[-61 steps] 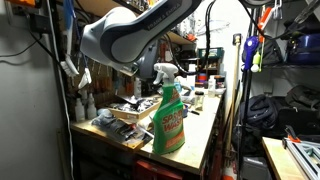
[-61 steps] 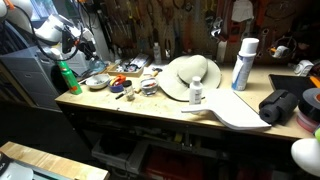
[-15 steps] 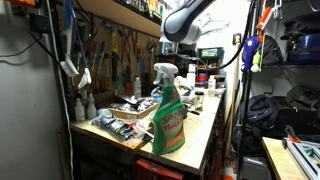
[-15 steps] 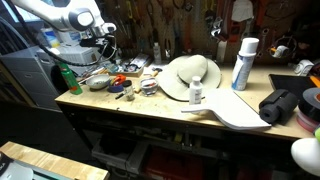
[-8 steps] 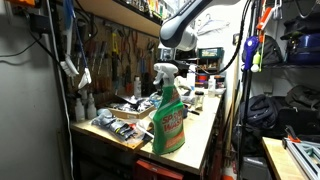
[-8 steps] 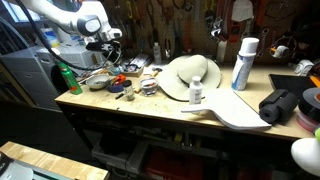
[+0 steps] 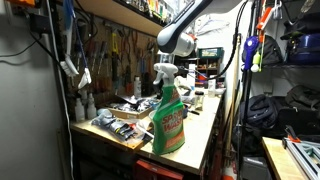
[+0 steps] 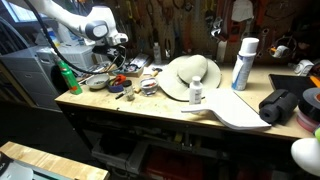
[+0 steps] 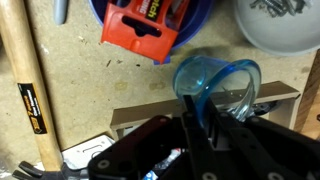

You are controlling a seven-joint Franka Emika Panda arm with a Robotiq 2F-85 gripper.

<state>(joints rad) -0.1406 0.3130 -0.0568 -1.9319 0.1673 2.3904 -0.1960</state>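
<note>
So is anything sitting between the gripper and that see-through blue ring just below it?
Nothing visible. In the wrist view the blue ring is held between the gripper's jaws, with no gap for anything to sit in. The wooden handle lies off to one side, and the blue bowl sits beyond the ring.

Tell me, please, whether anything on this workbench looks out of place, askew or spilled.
Nothing looks spilled or broken. Two things stand out in an exterior view: a straw hat lies among the tools and bottles on the workbench, which is odd company for it, and a pale board seems to jut over the bench's front edge.
</note>
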